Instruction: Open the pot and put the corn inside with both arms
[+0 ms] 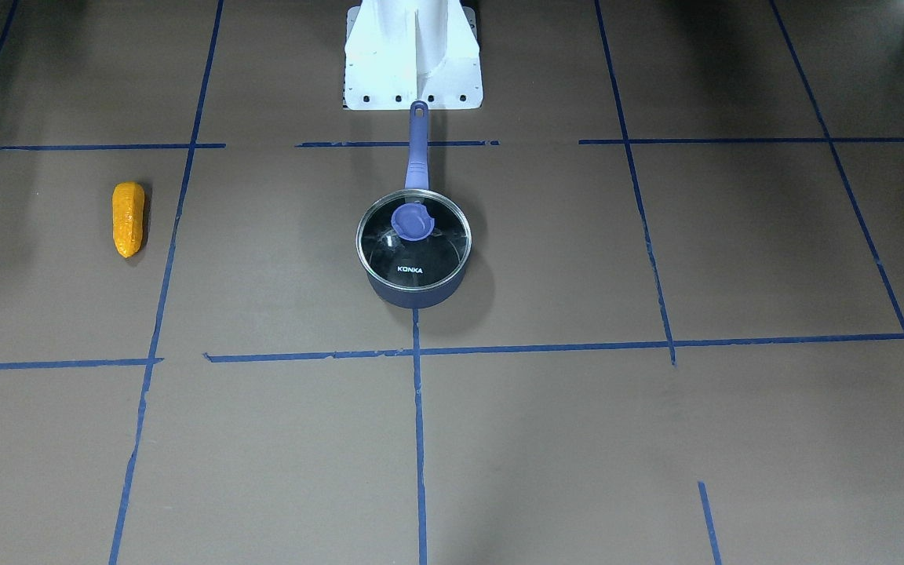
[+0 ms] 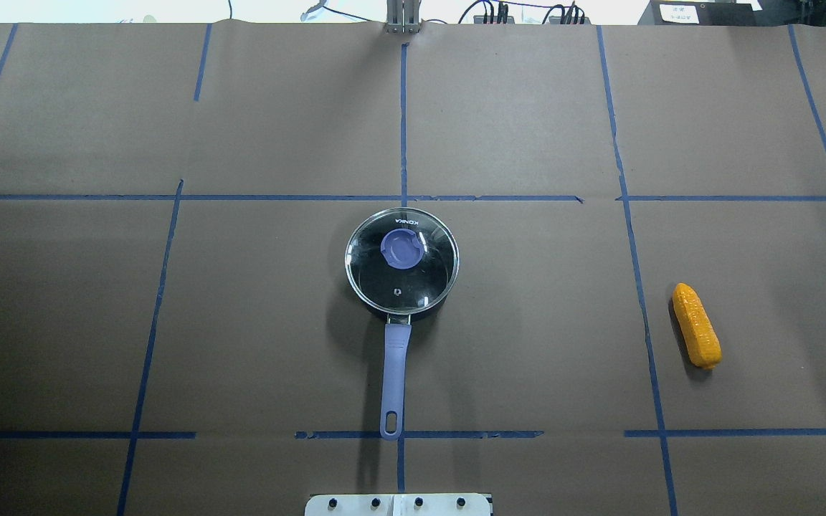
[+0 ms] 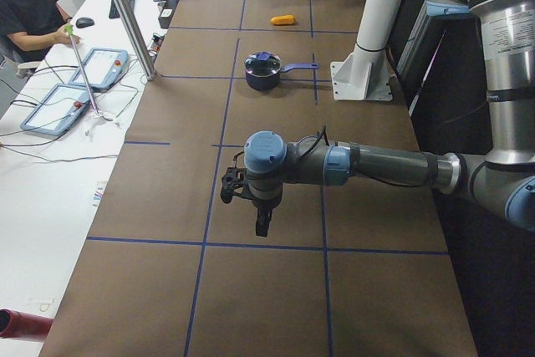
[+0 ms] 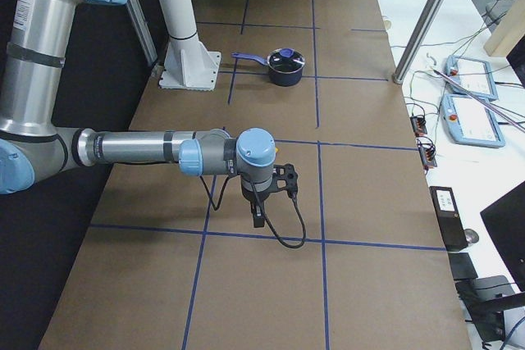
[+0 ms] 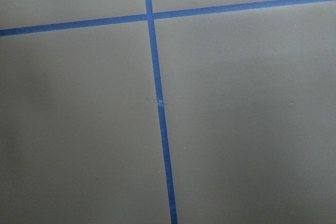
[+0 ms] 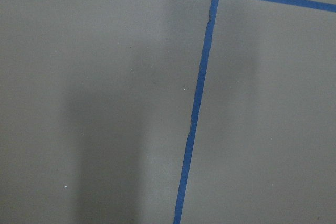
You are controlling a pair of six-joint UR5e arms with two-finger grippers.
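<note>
The dark navy pot (image 1: pixel 413 292) stands at the table's middle with its glass lid (image 1: pixel 421 255) and blue knob (image 1: pixel 413 221) on it. Its long handle (image 1: pixel 417 149) points toward the robot's base. It also shows in the overhead view (image 2: pixel 413 304). The corn (image 1: pixel 128 219) lies alone on the robot's right side, as the overhead view (image 2: pixel 697 326) shows. My left gripper (image 3: pixel 262 225) hangs over bare table far from the pot (image 3: pixel 265 71). My right gripper (image 4: pixel 257 217) does the same at the other end. I cannot tell if either is open or shut.
The white base mount (image 1: pixel 413 59) stands just behind the pot's handle. Blue tape lines (image 2: pixel 403 115) grid the brown table cover. An operator (image 3: pixel 25 6) and control pendants (image 3: pixel 100 64) are on a side table beyond the far edge.
</note>
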